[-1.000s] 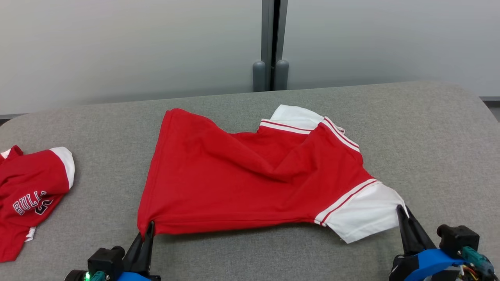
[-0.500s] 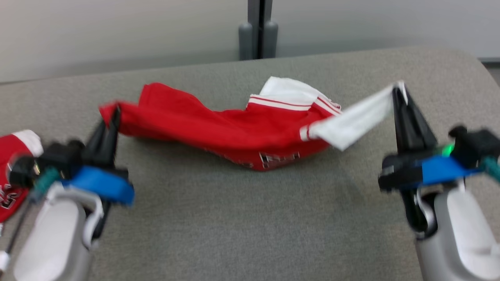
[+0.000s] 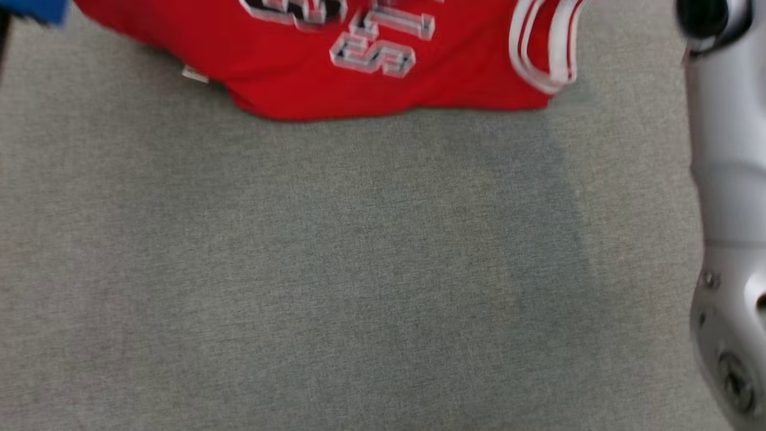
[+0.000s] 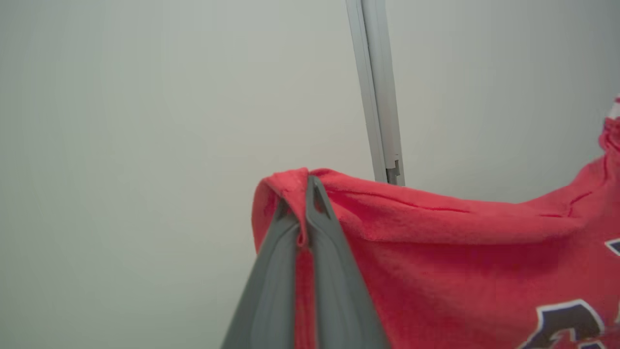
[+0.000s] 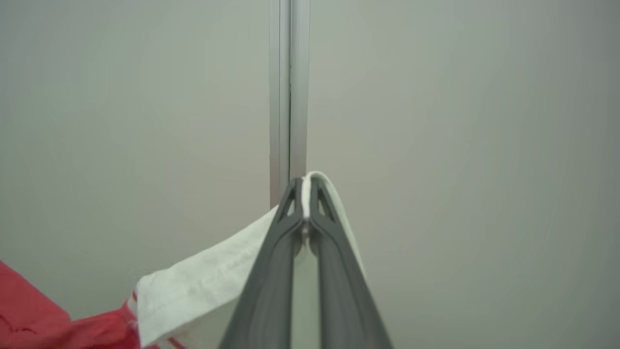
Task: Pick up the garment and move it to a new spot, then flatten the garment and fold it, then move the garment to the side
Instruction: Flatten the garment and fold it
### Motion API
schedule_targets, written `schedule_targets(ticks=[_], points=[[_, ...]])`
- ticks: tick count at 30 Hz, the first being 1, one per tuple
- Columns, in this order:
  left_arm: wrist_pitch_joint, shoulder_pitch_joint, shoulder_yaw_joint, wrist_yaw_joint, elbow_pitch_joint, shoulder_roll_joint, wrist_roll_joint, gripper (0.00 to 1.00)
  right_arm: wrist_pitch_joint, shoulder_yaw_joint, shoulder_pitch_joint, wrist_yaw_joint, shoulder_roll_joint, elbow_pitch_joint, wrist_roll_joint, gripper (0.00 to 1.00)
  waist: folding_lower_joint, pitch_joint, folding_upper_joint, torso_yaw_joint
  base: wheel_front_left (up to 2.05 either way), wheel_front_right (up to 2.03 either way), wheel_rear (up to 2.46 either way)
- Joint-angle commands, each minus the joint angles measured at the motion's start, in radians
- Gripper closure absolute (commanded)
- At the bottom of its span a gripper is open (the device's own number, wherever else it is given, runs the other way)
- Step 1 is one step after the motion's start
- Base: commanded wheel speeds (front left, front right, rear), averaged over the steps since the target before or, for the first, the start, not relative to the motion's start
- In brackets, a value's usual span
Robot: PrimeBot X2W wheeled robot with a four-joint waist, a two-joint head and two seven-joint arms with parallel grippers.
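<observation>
L gripper (image 4: 307, 193) pinched tight on the jersey (image 4: 460, 252), red edge; R gripper (image 5: 306, 194) pinched on its white sleeve; R forearm (image 3: 725, 179) runs up head view's right side.

Soft, even light; head view motion-blurred; wrist views sharper, shadowless.

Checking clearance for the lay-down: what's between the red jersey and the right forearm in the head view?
Bare grey upholstery. The head view shows nothing lying between the red jersey and the right forearm.

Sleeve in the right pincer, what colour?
The sleeve is white, clearest in the right wrist view.
</observation>
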Motion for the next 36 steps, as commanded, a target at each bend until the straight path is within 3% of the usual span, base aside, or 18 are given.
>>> schedule_targets(ticks=[1,6,10,19,28,36], points=[[0.003,-0.070,-0.014,-0.001,0.020,0.007,-0.021,1.00,-0.007,-0.009,-0.081,0.000,-0.001,0.038,-0.006,1.00,-0.0005,0.020,0.0000,0.000,0.00,0.00,0.00],[-0.013,-0.274,-0.069,-0.001,0.092,0.044,-0.047,1.00,-0.023,-0.046,-0.314,0.000,-0.005,0.195,-0.024,1.00,-0.0005,0.035,0.0000,-0.025,0.00,0.00,0.00],[-0.026,-0.380,-0.104,-0.001,0.133,0.032,-0.085,1.00,-0.045,-0.056,-0.453,0.000,-0.017,0.299,-0.059,1.00,-0.0005,0.029,0.0000,-0.036,0.00,0.00,0.00],[-0.070,-0.485,-0.200,-0.001,0.202,0.035,-0.152,1.00,-0.076,-0.003,-0.562,0.000,-0.002,0.391,-0.079,1.00,-0.0005,0.051,0.0000,-0.032,0.00,0.00,0.00],[-0.137,-0.346,-0.254,-0.001,0.235,0.033,-0.236,1.00,-0.078,0.056,-0.394,0.000,-0.031,0.303,-0.011,1.00,-0.0005,0.099,0.0000,-0.001,0.00,0.00,0.00],[-0.149,-0.027,-0.166,0.018,0.109,0.015,-0.248,1.00,-0.078,0.106,0.019,0.000,-0.055,0.070,0.065,1.00,-0.0005,0.041,0.0000,0.020,0.00,0.00,0.00]])
